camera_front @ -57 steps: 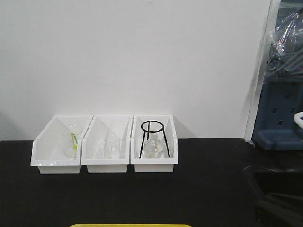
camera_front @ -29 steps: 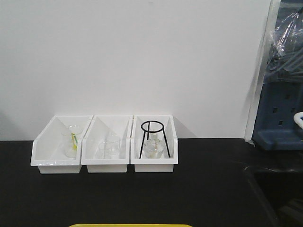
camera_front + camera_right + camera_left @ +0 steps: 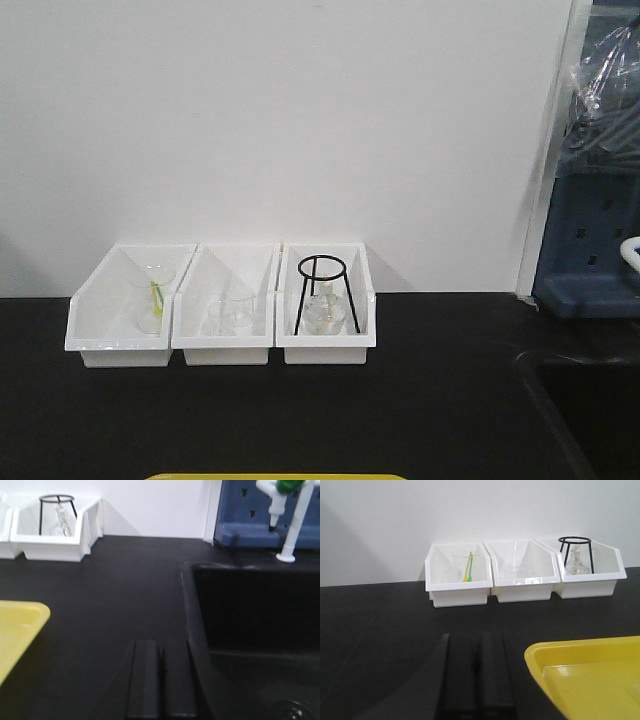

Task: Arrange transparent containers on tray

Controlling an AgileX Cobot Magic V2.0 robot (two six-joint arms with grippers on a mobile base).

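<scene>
No slim test tube can be picked out in any view, so its position and long axis cannot be told; the clear glass in the bins looks squat, though blur leaves this uncertain. Three white bins stand side by side against the white wall (image 3: 300,120) at the back of the black counter (image 3: 300,410). Left bin (image 3: 118,300) holds a clear beaker (image 3: 152,297) with a yellow-green stick in it; middle bin (image 3: 225,300) holds low clear beakers (image 3: 228,315); right bin (image 3: 328,300) holds a black wire tripod ring (image 3: 322,290) standing over a clear flask (image 3: 322,315). Front view shows only a thin yellow sliver of the tray (image 3: 275,477) at its lower edge; the left wrist view shows the tray's corner and raised rim (image 3: 590,675), bare where visible, near the left gripper (image 3: 479,675). Left jaws are together, nothing between them, low over the counter. Right wrist view shows a sunken black sink (image 3: 255,630) set in the counter, a white tap with green top (image 3: 285,515), and a blue pegboard rack (image 3: 240,510) behind. Right gripper (image 3: 161,680) sits beside the sink rim, jaws together and empty. Neither gripper appears in the front view.
</scene>
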